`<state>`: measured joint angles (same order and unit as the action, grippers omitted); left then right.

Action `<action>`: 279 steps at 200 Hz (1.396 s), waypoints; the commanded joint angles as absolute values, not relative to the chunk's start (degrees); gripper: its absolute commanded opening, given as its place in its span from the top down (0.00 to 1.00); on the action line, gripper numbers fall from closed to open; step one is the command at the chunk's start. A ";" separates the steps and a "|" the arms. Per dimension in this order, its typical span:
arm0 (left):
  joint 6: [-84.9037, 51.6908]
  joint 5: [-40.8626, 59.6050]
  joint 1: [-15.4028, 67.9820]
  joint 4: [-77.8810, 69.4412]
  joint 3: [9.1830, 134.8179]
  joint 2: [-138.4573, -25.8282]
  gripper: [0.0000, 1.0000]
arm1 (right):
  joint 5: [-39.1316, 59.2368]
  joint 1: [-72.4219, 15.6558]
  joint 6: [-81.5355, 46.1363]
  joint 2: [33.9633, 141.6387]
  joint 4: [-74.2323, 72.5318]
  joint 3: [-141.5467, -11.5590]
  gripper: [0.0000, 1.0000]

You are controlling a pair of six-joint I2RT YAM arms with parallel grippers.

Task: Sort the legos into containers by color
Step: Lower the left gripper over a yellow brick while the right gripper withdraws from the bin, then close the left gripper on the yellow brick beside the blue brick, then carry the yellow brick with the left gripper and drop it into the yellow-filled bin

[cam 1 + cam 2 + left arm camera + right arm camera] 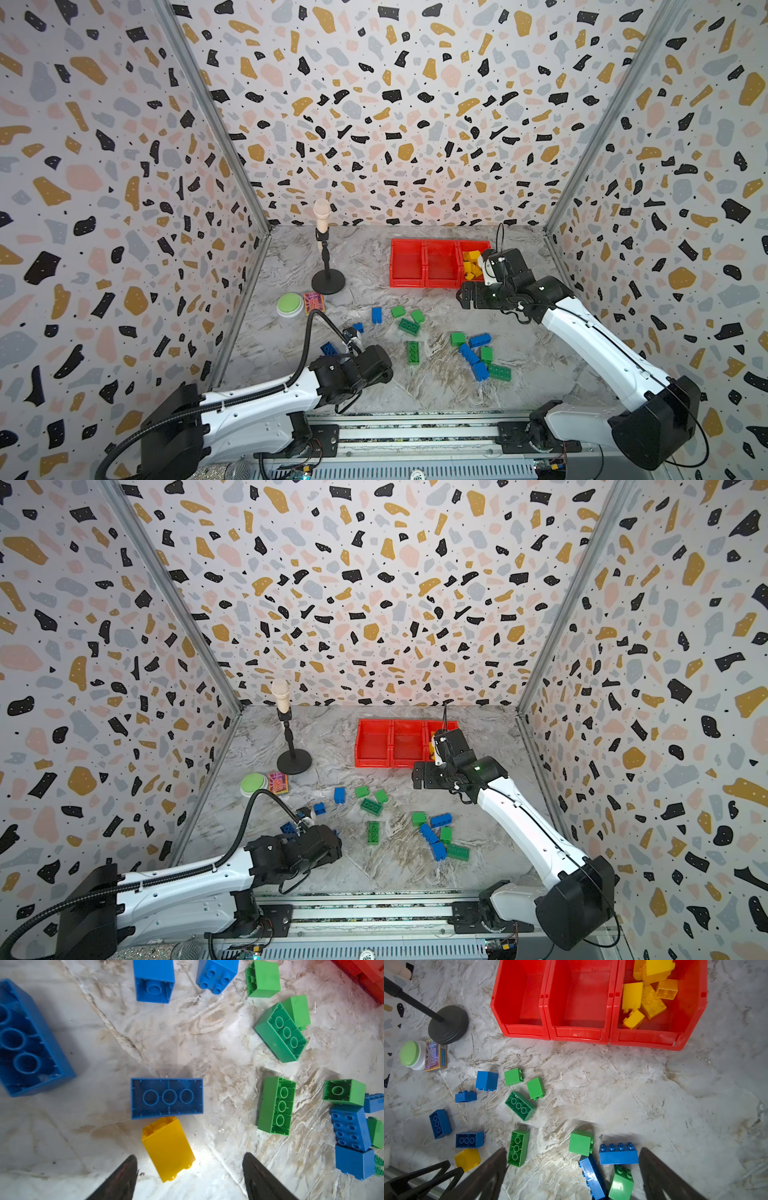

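Three joined red containers (407, 284) (527, 1032) stand at the back of the marble table. The right-hand one holds several yellow legos (648, 999) (471, 264); the other two look empty. Blue and green legos lie loose in front, among them a long green one (412, 352) and a blue-green cluster (473, 357). My left gripper (190, 1156) is open low over the table, with a yellow lego (168, 1149) lying between its fingers, untouched, next to a long blue lego (167, 1098). My right gripper (467, 297) (573, 1150) hangs open and empty in front of the containers.
A microphone stand (327, 282) rises at the back left. Beside its base sit a round green button (289, 304) and a small patterned box (313, 302). Patterned walls close in three sides, and a metal rail (415, 432) runs along the front.
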<state>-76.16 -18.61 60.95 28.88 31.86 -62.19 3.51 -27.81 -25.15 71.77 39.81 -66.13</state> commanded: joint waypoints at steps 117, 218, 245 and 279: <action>-84.37 -21.56 62.05 32.09 37.82 -78.21 0.35 | 20.99 -22.54 -17.62 64.25 34.70 -56.54 0.01; -83.98 -22.92 61.96 35.92 41.79 -81.96 0.80 | 25.53 -21.62 -16.78 62.42 35.81 -55.68 0.01; -78.64 -25.00 62.05 43.41 52.60 -86.87 0.85 | 25.49 -21.38 -17.35 60.21 36.99 -55.70 0.01; -69.09 -28.82 61.37 50.47 72.81 -96.19 0.86 | 23.99 -19.11 -18.02 55.15 38.07 -52.40 0.01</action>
<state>-77.41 -24.38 61.78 44.05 61.56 -91.46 24.86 -20.75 -17.61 58.96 35.77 -54.54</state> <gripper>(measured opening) 0.346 0.990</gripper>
